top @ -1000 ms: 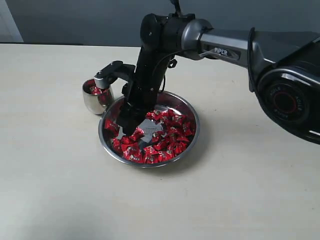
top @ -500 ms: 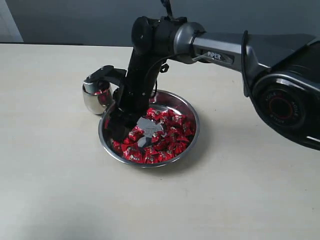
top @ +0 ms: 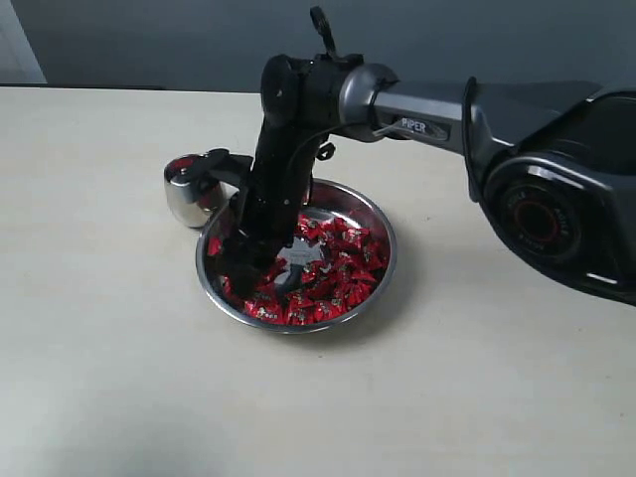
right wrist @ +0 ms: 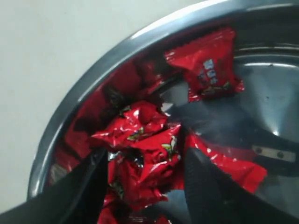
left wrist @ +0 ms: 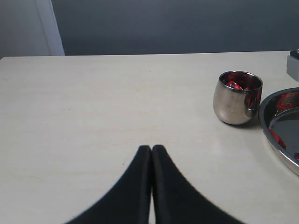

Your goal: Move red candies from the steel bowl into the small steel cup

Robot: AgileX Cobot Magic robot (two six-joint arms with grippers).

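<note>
The steel bowl (top: 384, 266) sits mid-table with several red candies (top: 333, 273) heaped in it. My right gripper (top: 238, 270) is down in its left part, next to the rim. In the right wrist view that gripper (right wrist: 145, 151) is open, its two black fingers astride a clump of red candies (right wrist: 140, 123) by the bowl rim (right wrist: 93, 79). The small steel cup (top: 184, 199) stands just left of the bowl and holds a few red candies (left wrist: 233, 85). My left gripper (left wrist: 152, 148) is shut and empty over bare table, short of the cup (left wrist: 236, 100).
The right arm's black links (top: 298, 119) lean over the bowl and close to the cup. A camera bracket (top: 214, 164) on the wrist hangs just above the cup's rim. Pale tabletop (top: 119, 358) surrounds both vessels. A grey wall (left wrist: 163, 23) lies behind.
The right arm has swung slightly left and lowered, taking its gripper deeper into the candies at the bowl's left side. The wrist bracket now overlaps the cup.
</note>
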